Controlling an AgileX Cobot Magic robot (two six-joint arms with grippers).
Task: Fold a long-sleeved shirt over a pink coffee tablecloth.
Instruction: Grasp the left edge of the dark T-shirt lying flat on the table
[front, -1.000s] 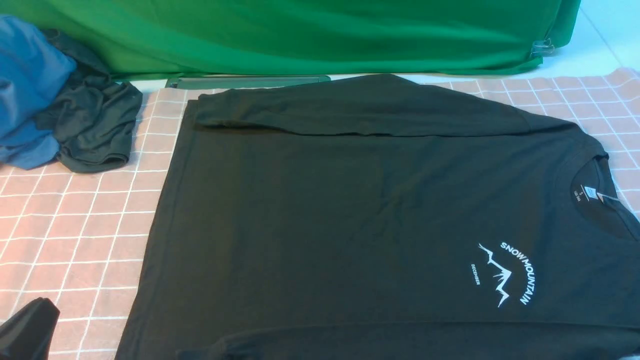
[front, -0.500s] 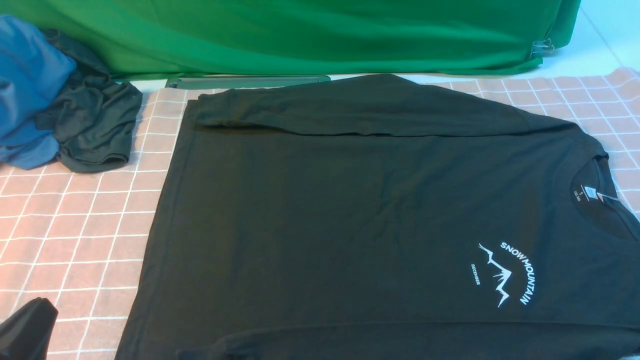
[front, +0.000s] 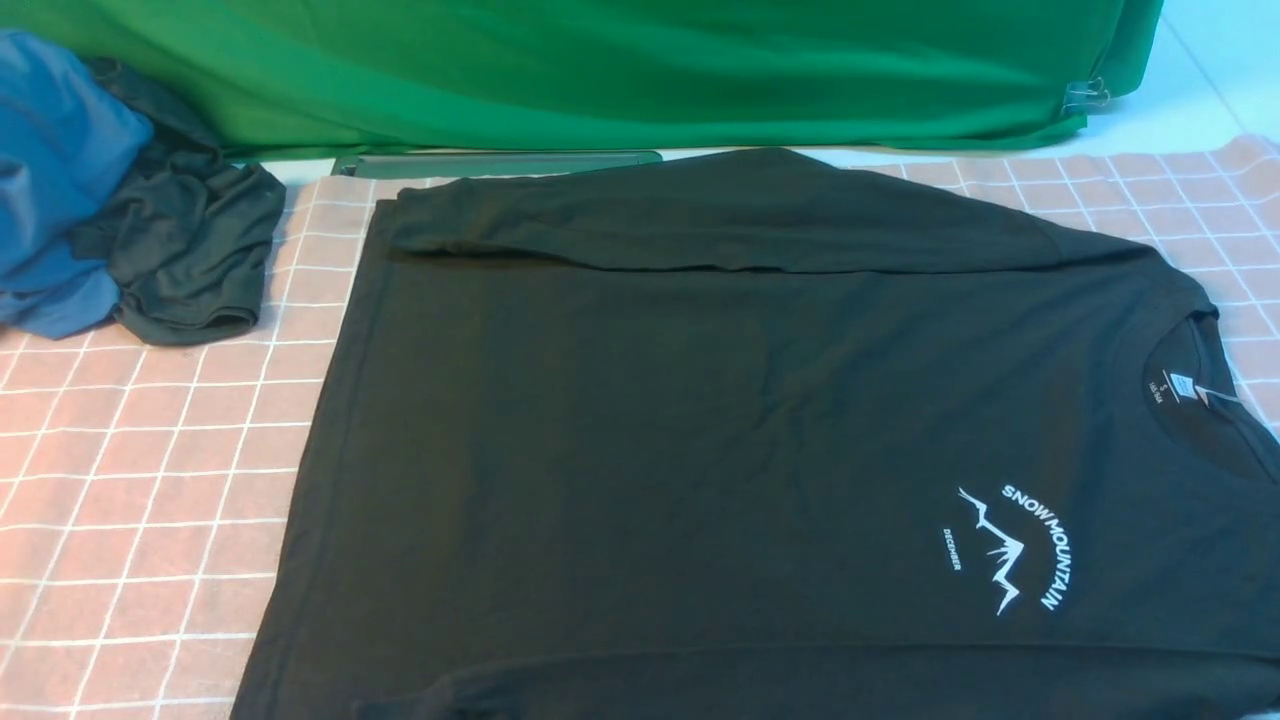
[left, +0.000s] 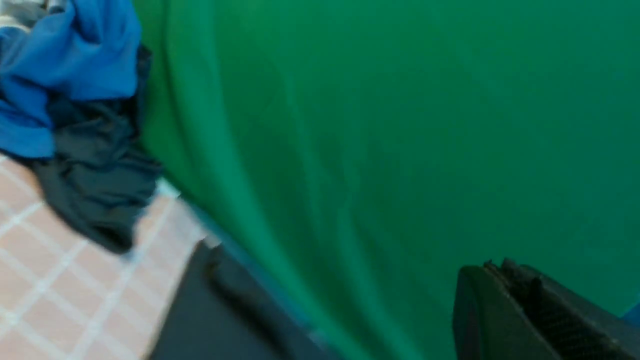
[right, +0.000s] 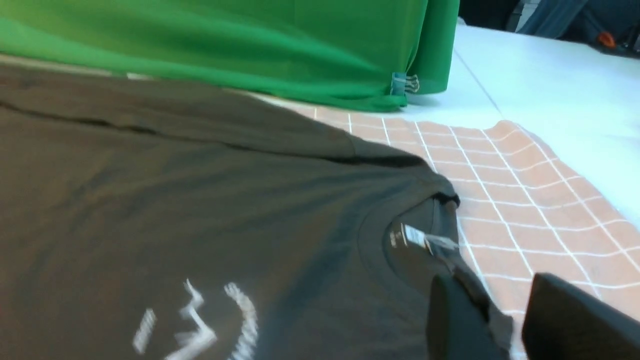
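Now, your long-sleeved shirt (front: 700, 430) is lying flat on the pink coffee tablecloth (front: 130, 470), neck pointing to 3 o'clock.
Nearest you, your right gripper (right: 500, 305) is sitting at the collar edge with its jaws spread, while your left gripper (left: 525, 312) is showing only one dark finger, and is shut on nothing. One sleeve is lying folded along the shirt's 6 o'clock edge, the white print (front: 1015, 548) is sitting at 4 o'clock, and the other sleeve is lying across the body at 12 o'clock. Farther off, a dark grey garment (front: 190, 260) is bunching against a blue garment (front: 60, 170) at 10 o'clock, and the green cloth (front: 600, 70) is hanging at 12 o'clock.
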